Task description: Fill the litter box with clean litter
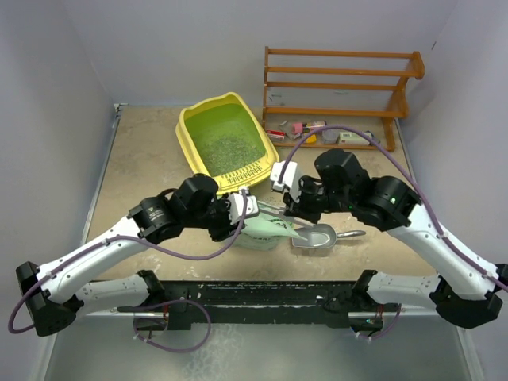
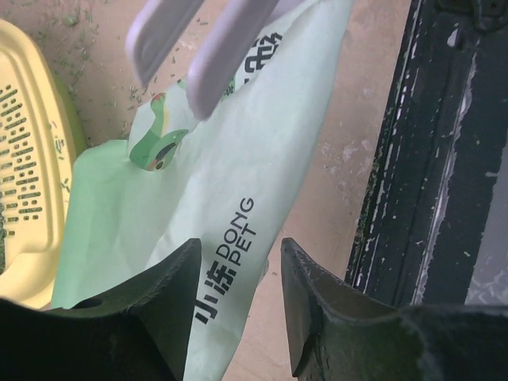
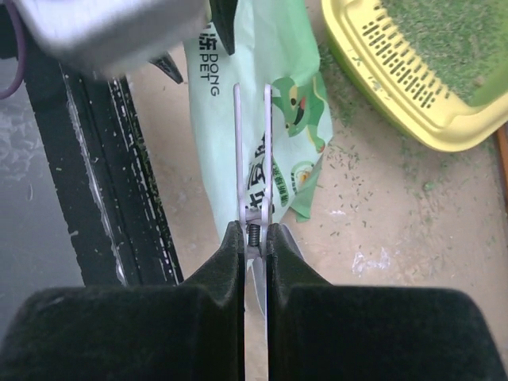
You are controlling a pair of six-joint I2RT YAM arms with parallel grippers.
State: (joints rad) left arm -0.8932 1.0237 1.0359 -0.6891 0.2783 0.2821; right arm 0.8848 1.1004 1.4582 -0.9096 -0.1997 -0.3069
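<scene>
The yellow litter box (image 1: 190,151) lies at the back centre with grey-green litter (image 1: 226,143) spread over its green floor; it also shows in the right wrist view (image 3: 413,107) and the left wrist view (image 2: 24,182). The pale-green litter bag (image 1: 266,230) stands upright between the grippers, near the front edge. My left gripper (image 2: 240,254) is open, its jaws apart over the bag's (image 2: 230,159) printed edge. My right gripper (image 3: 254,234) is shut on the hinge of a pale long-pronged clip (image 3: 252,159), held over the bag (image 3: 278,103). The clip's prongs (image 2: 214,48) show in the left wrist view.
A grey metal scoop (image 1: 317,236) lies right of the bag. A brown wooden rack (image 1: 341,83) stands at the back right with small items (image 1: 305,128) under it. Stray granules dot the table near the box's slotted rim (image 3: 397,63). The black front rail (image 2: 444,159) is close.
</scene>
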